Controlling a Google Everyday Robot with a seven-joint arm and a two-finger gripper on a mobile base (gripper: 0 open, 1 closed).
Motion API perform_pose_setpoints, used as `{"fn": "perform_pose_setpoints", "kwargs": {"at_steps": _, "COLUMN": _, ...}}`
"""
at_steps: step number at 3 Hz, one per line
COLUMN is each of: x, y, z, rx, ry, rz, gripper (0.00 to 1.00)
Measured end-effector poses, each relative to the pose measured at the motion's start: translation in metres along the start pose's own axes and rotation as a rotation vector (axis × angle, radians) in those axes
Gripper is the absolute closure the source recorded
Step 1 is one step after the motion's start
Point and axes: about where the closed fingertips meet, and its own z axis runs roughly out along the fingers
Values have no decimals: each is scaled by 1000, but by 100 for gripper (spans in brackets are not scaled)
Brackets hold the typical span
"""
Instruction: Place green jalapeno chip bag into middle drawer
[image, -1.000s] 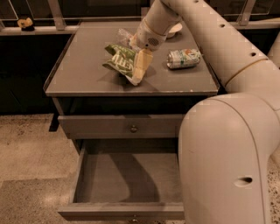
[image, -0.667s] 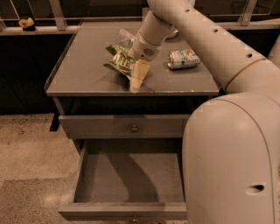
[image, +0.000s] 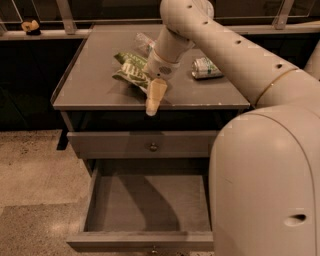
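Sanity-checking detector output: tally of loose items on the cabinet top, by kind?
Green chip bag: 1
Clear bottle: 1
Can: 1
White bowl: 1
Total: 4
Pincer hangs at the front edge of the cabinet top, beside the bag.

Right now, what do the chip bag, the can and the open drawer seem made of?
Green jalapeno chip bag: thin foil or plastic film, crumpled, slightly glossy. Can: likely metal, silvery sheen. Middle drawer: matte grey painted board or metal, unclear which; flat, even surface. The gripper hangs beside the bag, above the cabinet top.
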Motion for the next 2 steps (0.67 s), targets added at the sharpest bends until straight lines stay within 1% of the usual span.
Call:
{"fn": "perform_pose_setpoints", "kwargs": {"at_steps": 1, "x": -35, "y": -20, "z": -9, "rx": 54, "ry": -15, "rz": -106, "gripper": 0}}
{"fn": "perform_pose_setpoints", "kwargs": {"at_steps": 2, "x": -35, "y": -20, "z": -9, "rx": 54, "ry": -15, "rz": -106, "gripper": 0}}
